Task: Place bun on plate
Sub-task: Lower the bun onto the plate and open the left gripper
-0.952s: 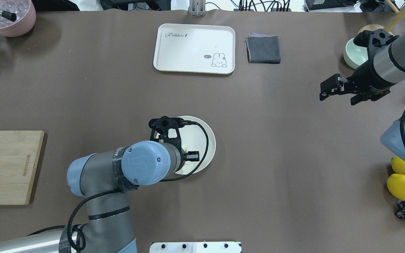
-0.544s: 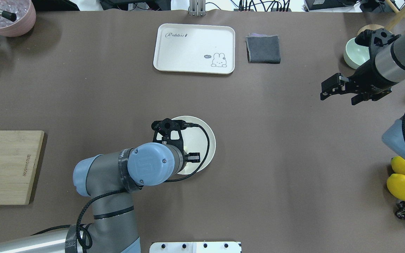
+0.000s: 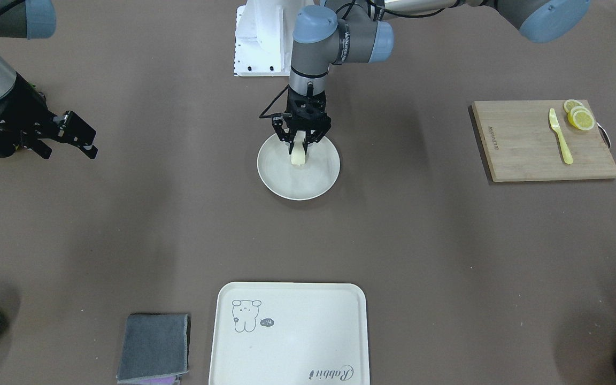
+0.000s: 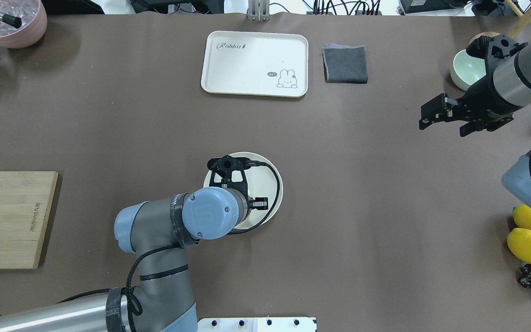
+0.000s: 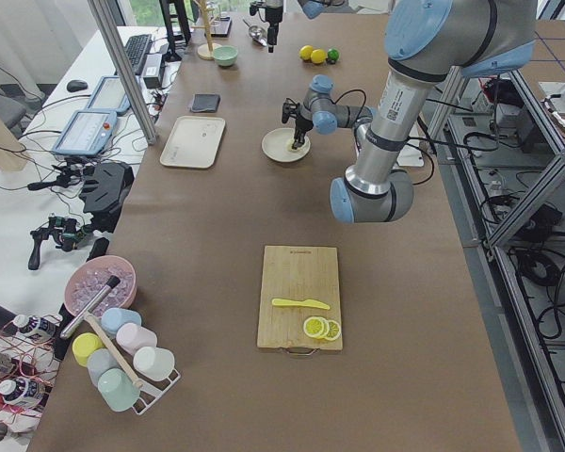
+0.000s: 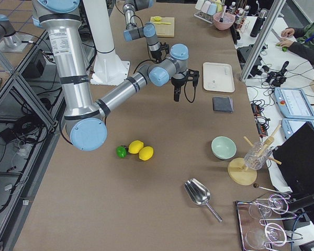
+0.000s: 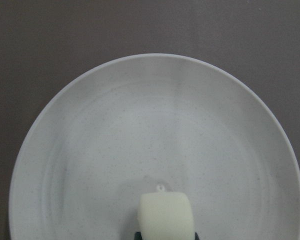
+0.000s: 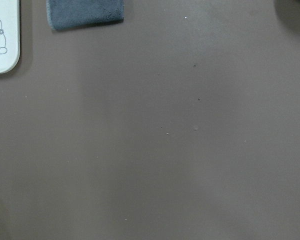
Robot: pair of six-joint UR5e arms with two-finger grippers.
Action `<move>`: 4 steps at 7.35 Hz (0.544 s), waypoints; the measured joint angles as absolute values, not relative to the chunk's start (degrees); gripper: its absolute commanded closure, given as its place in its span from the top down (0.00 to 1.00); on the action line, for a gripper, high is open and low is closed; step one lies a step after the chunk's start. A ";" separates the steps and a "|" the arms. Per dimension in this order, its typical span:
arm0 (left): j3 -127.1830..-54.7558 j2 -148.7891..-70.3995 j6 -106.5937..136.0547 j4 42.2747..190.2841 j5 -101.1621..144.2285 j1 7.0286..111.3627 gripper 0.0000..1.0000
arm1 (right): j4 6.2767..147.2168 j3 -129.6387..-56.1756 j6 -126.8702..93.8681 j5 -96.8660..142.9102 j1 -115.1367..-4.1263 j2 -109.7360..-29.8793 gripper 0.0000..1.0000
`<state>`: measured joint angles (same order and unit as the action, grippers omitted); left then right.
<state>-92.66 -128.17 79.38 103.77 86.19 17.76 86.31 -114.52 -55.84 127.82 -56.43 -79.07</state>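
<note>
Cream-white and soft, the bun (image 3: pixel 298 154) hangs upright at the centre of the front-facing view. The left gripper (image 3: pixel 299 140) pinches it near its top, one finger on either side. Its lower end is over roughly the middle of the plate (image 3: pixel 308 184).

To my eye the step in hand is the set-down. It would go best if the arm eases down until the bun's base takes its own weight. The fingers should then part slowly and the gripper rise straight up, so that so soft a lump neither sticks to a pad nor topples.

Whether the bun already touches the plate I cannot tell. From overhead the left arm (image 4: pixel 210 214) covers the bun entirely, leaving only a crescent of plate at centre frame. In the left wrist view the bun is cut off by the bottom edge, and only a dark sliver of finger shows beneath it.

At the far left of the front-facing view, well apart, the right gripper (image 3: pixel 91 144) hangs spread and empty. Its own camera shows only bare table (image 8: pixel 190 150), a tray (image 8: pixel 2 40) corner and a grey cloth (image 8: pixel 85 12) along the upper left.
</note>
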 measured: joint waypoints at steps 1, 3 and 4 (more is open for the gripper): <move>-91.94 -128.20 79.32 104.57 86.09 17.89 0.96 | 86.31 -114.51 -55.83 127.80 -56.43 -78.98 1.00; -91.88 -128.29 79.22 104.98 86.09 18.10 0.97 | 86.31 -114.42 -55.81 127.80 -56.43 -78.95 1.00; -92.47 -128.31 79.16 104.93 86.29 18.45 0.97 | 86.31 -114.40 -55.81 127.79 -56.45 -79.03 1.00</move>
<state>-92.47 -128.31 79.16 104.93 86.29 18.45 86.31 -114.40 -55.81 127.79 -56.45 -79.03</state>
